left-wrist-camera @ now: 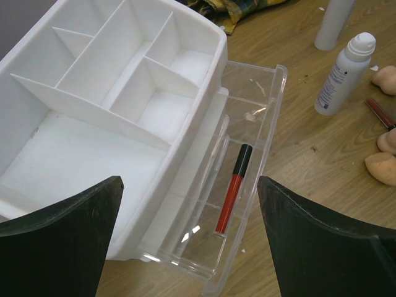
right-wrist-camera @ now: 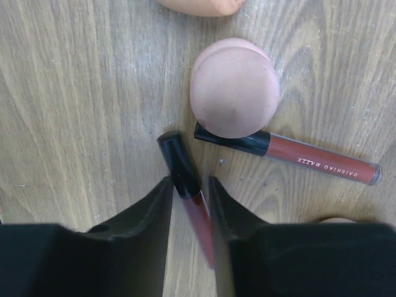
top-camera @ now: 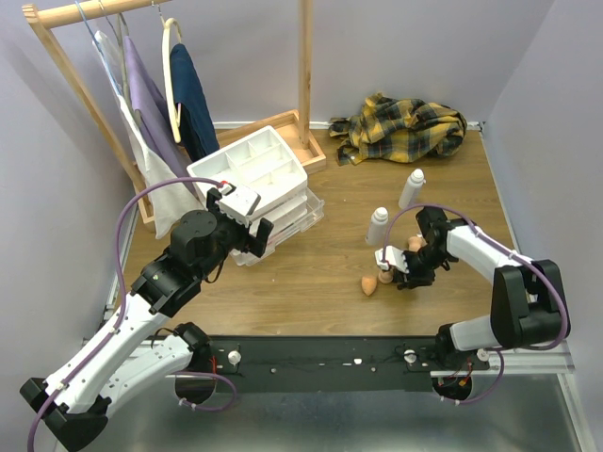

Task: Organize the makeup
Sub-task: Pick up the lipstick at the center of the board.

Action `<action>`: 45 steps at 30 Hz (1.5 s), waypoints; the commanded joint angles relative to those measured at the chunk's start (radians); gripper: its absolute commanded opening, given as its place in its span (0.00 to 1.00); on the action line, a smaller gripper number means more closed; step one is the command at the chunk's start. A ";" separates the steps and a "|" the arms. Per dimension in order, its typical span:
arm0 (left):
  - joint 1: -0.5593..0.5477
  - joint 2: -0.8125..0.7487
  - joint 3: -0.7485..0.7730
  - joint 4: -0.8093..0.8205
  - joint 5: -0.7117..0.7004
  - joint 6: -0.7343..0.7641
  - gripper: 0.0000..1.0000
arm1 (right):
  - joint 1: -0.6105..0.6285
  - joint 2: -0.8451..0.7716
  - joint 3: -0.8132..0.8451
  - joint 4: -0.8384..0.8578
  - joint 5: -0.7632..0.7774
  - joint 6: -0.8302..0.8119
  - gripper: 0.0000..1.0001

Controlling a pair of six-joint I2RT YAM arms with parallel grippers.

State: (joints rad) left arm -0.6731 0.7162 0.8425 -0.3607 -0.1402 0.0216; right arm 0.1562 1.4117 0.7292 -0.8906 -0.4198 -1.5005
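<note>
White organizer (top-camera: 254, 174), upper left of the top view, has its clear drawer (left-wrist-camera: 266, 111) open with one drawer stick (left-wrist-camera: 234, 185) inside. The left gripper (left-wrist-camera: 189, 180) hangs over it, fingers wide apart. On the table (top-camera: 311, 306), right of centre, are two bottles (top-camera: 378, 226), sponges (right-wrist-camera: 234, 86) and a loose stick (right-wrist-camera: 309, 159). There the right gripper (right-wrist-camera: 190, 184) is closing on another stick (right-wrist-camera: 176, 154). Judged mostly undone.
</note>
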 commanded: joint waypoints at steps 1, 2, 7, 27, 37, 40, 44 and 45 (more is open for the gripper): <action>0.007 -0.014 -0.008 0.019 0.024 -0.008 0.99 | 0.003 -0.014 -0.045 0.015 0.065 0.036 0.34; 0.007 -0.014 -0.008 0.019 0.024 -0.008 0.99 | 0.005 -0.019 -0.048 0.016 0.069 0.036 0.32; 0.007 -0.014 -0.008 0.019 0.024 -0.008 0.99 | 0.005 -0.065 -0.057 0.005 0.079 0.042 0.19; 0.017 -0.031 -0.011 0.032 0.073 -0.017 0.99 | 0.003 -0.250 0.039 -0.011 -0.014 0.313 0.00; 0.032 -0.031 -0.016 0.054 0.175 -0.054 0.99 | 0.000 -0.329 0.137 0.080 -0.120 0.613 0.00; 0.040 -0.027 -0.022 0.060 0.189 -0.083 0.99 | -0.003 -0.341 0.159 0.134 -0.174 0.712 0.00; 0.040 -0.023 -0.031 0.080 0.214 -0.136 0.99 | -0.007 -0.341 0.199 0.199 -0.240 0.830 0.01; 0.041 -0.021 -0.033 0.083 0.237 -0.146 0.99 | -0.007 -0.338 0.205 0.225 -0.252 0.851 0.01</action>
State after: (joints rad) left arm -0.6407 0.6930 0.8246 -0.3202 0.0200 -0.0517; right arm 0.1558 1.0824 0.8619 -0.7826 -0.5529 -0.8288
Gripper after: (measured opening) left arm 0.987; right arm 0.215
